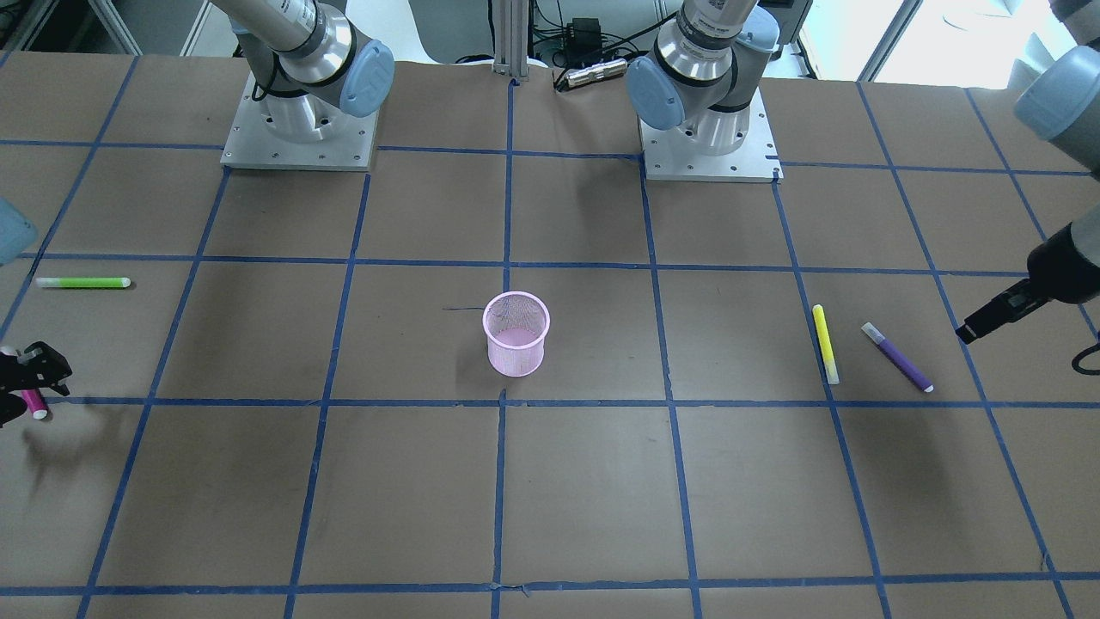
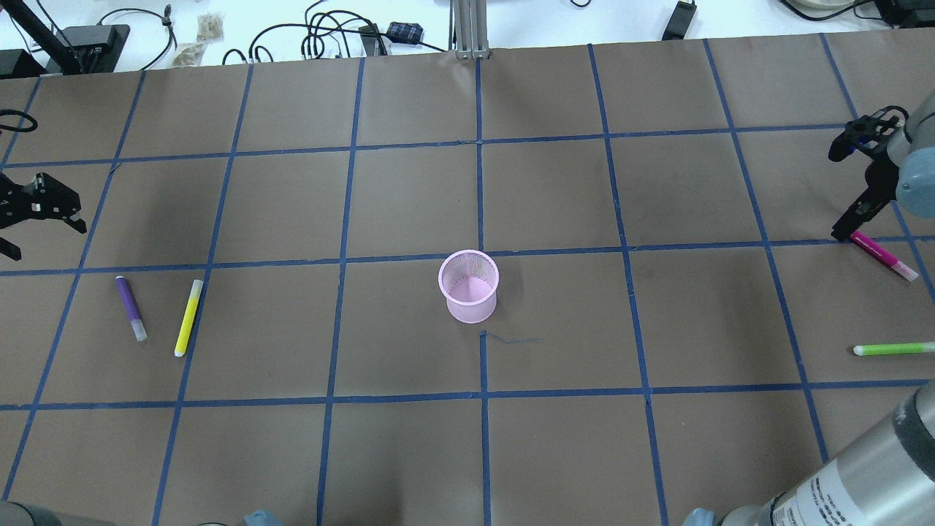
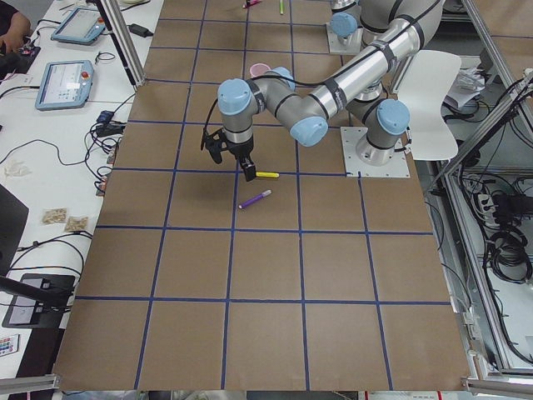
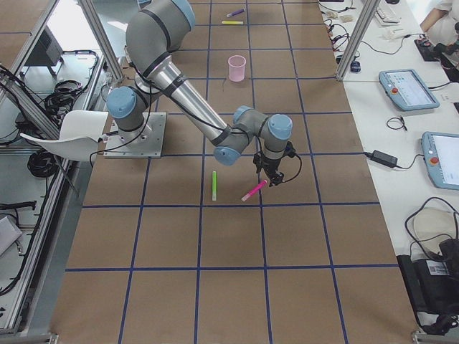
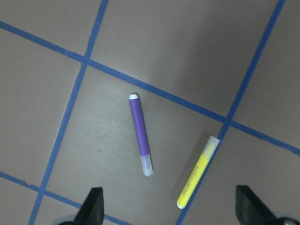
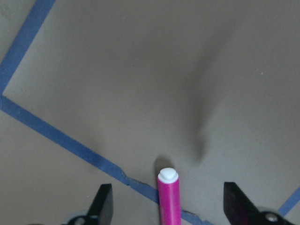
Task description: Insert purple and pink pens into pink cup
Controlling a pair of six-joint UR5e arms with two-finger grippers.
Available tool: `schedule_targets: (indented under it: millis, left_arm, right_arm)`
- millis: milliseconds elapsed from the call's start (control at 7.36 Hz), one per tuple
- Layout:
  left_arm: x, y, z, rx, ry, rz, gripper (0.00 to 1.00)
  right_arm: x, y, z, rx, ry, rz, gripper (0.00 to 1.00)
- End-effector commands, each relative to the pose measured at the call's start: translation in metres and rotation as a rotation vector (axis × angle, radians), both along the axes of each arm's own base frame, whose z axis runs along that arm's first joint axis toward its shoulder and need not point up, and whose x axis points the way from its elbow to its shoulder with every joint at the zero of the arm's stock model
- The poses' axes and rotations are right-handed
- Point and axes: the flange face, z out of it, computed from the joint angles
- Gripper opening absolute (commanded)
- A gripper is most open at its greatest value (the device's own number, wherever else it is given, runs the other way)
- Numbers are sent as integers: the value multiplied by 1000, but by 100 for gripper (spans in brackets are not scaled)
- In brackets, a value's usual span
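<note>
The pink mesh cup [image 1: 516, 334] stands upright at the table's middle, also in the overhead view [image 2: 468, 286]. The purple pen [image 2: 131, 307] lies flat on the robot's left side; it shows in the left wrist view [image 5: 140, 134]. My left gripper [image 5: 171, 212] is open and empty, above and apart from it, near the table edge [image 2: 40, 235]. The pink pen [image 2: 882, 256] lies flat on the robot's right side. My right gripper [image 6: 171, 208] is open, low over the table, with the pink pen's end [image 6: 169, 197] between its fingers, not clamped.
A yellow pen [image 2: 188, 317] lies just beside the purple pen. A green pen [image 2: 892, 349] lies near the pink pen, toward the robot. Blue tape lines grid the brown table. The arm bases [image 1: 299, 129] stand at the robot's edge.
</note>
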Motion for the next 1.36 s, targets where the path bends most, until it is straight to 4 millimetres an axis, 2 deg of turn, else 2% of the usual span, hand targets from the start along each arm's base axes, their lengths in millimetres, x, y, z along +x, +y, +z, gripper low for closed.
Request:
schedule_targets:
  millis: [0,136,408,544,680,816,951,1223]
  left_arm:
    - [8,-5,-63,-1,23,15,100]
    - [16,-10,-87,6,17,19,100]
    - [19,-15,-116,27,40,33,96]
    - [20,-15,-126,44,47,33,89]
    - [20,-15,-136,57,57,33,87]
    - [22,-14,-139,64,60,30,81]
    - [22,-14,-141,67,63,36,77]
    - [22,-14,-150,80,72,35,72]
  right_arm:
    - [-3,3,-11,19,-12,5,66]
    - [-5,2,-11,25,-15,3,52]
    - [-6,2,-9,36,-13,0,21]
    - [-6,3,-8,39,-15,-3,9]
    - [-6,2,-6,37,-11,-6,1]
    - [-7,-1,8,22,-9,-18,0]
    - [2,-6,37,-10,-2,-51,0]
    - [70,-23,91,-181,-141,-42,0]
